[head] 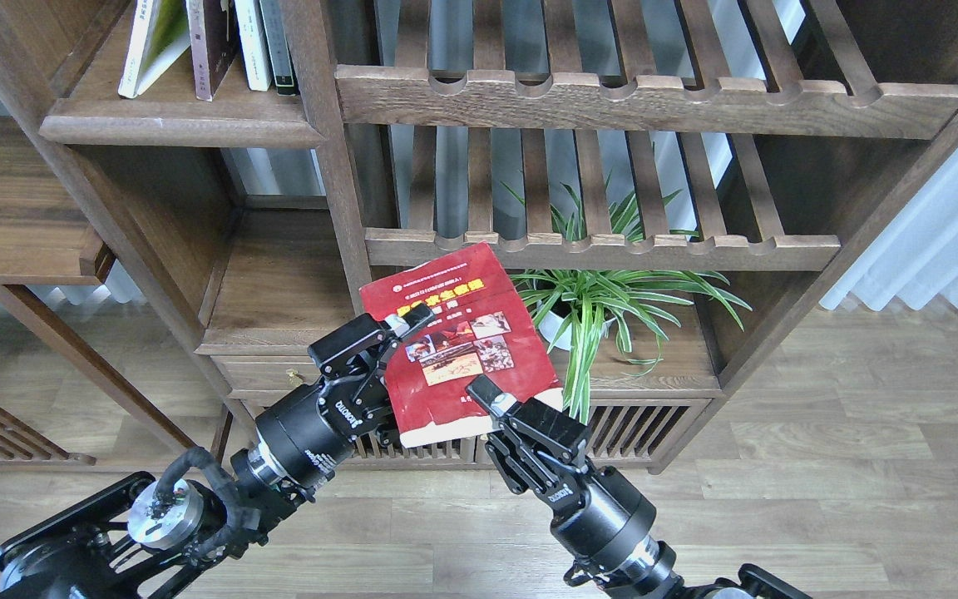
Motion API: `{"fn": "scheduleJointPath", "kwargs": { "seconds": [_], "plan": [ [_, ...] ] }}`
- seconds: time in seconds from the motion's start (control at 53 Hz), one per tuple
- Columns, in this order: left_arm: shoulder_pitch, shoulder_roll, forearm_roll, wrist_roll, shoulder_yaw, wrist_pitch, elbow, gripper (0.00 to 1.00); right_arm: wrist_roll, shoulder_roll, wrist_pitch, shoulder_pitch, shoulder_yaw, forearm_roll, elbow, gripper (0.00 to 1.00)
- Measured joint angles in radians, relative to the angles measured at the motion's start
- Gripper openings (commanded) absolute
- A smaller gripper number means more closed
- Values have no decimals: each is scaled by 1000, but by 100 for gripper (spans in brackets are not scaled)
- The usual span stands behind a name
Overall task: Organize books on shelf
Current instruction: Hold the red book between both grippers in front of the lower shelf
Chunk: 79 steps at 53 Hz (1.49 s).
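Observation:
A red book (454, 291) with small photos on its cover hangs tilted in the air in front of the bookcase. My left gripper (402, 333) is shut on its left edge, one finger lying across the cover. The book's lower edge sits in my shut right gripper (491, 405); each gripper's under finger is hidden. On the shelf (171, 126) at the upper left stand a yellow-green book (149, 46) and a maroon book (211, 50), both leaning.
Slim white and dark volumes (267, 46) stand beside the maroon book. Two slatted racks (645, 100) fill the middle of the bookcase. A potted plant (604, 308) sits just right of the red book. A lower solid board (279, 283) lies behind my left gripper.

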Motion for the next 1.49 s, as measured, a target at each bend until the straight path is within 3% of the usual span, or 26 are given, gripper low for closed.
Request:
{"fn": "scheduleJointPath", "kwargs": {
  "seconds": [0.094, 0.245, 0.321, 0.755, 1.038, 1.359, 1.491],
  "plan": [
    [0, 0, 0, 4, 0, 0, 0, 29, 0, 0, 0, 3, 0, 0, 0, 4],
    [5, -3, 0, 11, 2, 0, 0, 24, 0, 0, 0, 5, -1, -1, 0, 4],
    [7, -3, 0, 12, 4, 0, 0, 8, -1, 0, 0, 6, -2, -1, 0, 4],
    [2, 4, 1, 12, 29, 0, 0, 8, 0, 2, 0, 6, 0, -1, -1, 8],
    [3, 9, 1, 11, 32, 0, 0, 9, 0, 2, 0, 8, 1, -1, -4, 42],
    [6, 9, 3, 11, 34, 1, 0, 9, -2, -5, 0, 6, 13, 0, -5, 54],
    [5, 9, 2, 11, 32, 1, 0, 9, -2, -7, 0, 6, 24, 0, -11, 66]
  ]
}}
